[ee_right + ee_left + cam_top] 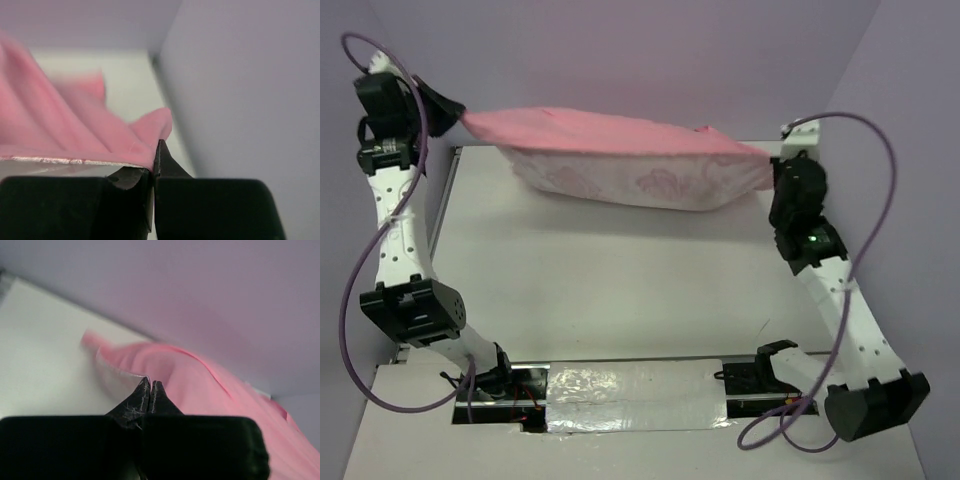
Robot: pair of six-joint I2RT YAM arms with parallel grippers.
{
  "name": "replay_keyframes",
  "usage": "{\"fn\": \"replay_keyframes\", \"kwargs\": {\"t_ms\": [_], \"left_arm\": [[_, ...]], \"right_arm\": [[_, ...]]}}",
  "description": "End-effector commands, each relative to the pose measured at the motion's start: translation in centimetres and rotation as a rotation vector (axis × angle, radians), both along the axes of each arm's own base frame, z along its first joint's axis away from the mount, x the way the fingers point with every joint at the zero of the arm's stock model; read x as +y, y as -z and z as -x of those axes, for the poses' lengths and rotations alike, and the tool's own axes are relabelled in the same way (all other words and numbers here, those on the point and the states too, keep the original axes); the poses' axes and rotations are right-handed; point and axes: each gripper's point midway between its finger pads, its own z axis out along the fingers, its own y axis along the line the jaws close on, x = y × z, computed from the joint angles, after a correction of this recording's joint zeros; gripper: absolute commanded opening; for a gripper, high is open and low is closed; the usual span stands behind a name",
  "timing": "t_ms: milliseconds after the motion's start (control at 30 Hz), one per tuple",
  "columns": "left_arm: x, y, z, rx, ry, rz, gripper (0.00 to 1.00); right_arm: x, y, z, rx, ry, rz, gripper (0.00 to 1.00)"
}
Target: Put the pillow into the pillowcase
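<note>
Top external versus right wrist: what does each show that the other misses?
Only top external: the whole pillowcase hanging stretched between the left arm and right arm, sagging over the table. Only right wrist: the right jaws close up, shut on a pink corner fold. Both: pink fabric, white table, purple wall.

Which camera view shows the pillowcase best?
The top external view: the whole pillowcase hangs between the left gripper and the right gripper. Each wrist view shows only the pink corner that its own gripper pinches.
</note>
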Motion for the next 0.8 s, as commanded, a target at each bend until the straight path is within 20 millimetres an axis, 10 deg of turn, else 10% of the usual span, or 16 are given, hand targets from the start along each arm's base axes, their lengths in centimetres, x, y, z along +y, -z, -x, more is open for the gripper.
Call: {"fn": "replay_keyframes", "kwargs": {"t_ms": [0, 133, 333, 767], "left_arm": [[1.4, -16.2, 3.6, -0.363, -0.092, -0.14, 0.0], [2.9, -25.9, 9.6, -0.566, -0.186, -0.176, 0.0], [2.8, -30.8, 16.2, -0.717, -0.179, -0.195, 0.0], [-4.2, -35.9, 26.7, -0.879, -0.17, -0.312, 0.0]], "right_arm": [[-2.7, -19.4, 5.3, -0.539, 0.062, 0.001, 0.0], [-4.1, -29.0, 10.8, -0.741, 0.082, 0.046, 0.0], [-5.9, -36.9, 19.2, -0.923, 0.123, 0.113, 0.0], [-6.2, -38.8, 27.4, -1.008, 0.042, 0.138, 0.0]]}}
